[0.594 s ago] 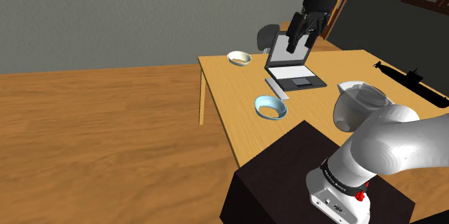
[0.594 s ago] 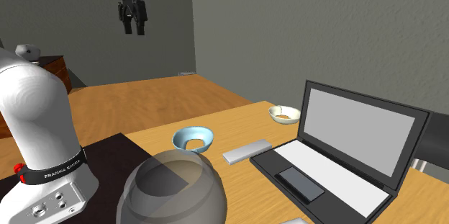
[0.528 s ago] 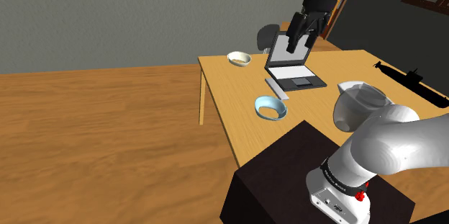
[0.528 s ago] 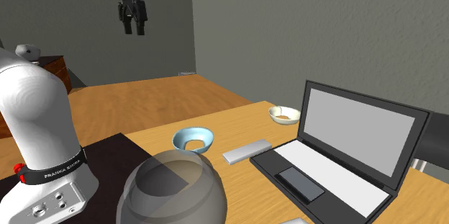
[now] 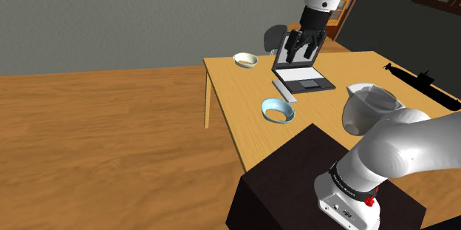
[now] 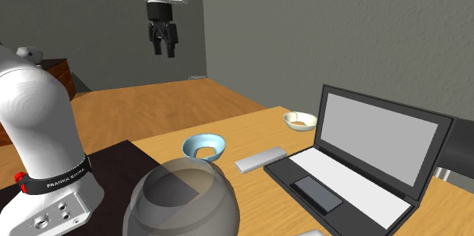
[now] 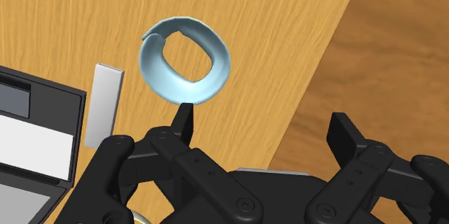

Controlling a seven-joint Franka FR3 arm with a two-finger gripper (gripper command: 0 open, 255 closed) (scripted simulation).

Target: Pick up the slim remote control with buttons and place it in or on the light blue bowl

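Grey walls and a wooden floor are seen around the wooden bench (image 5: 236, 95). On it the slim grey remote (image 5: 284, 91) is laid flat just beside the left side edge of the open laptop (image 5: 301, 69). The light blue bowl (image 5: 278, 109) is set near the remote, on the side toward the stand.

Compared with half a second ago, the claw (image 5: 303, 49) is found lower. In the second exterior view it is displaced to the right and downward, and the arm's upper links are now brought into the shoulder view. Its fingers are spread apart with nothing between them, as is shown in the wrist view, where bowl and remote are both looked down upon from well above.

The remote is not yet touched. The approach is judged to be under way, with the claw being carried toward the bench. It must be centred over the remote, which sits off to one side of the fingers, and lowered a good way before a grasp can be made.
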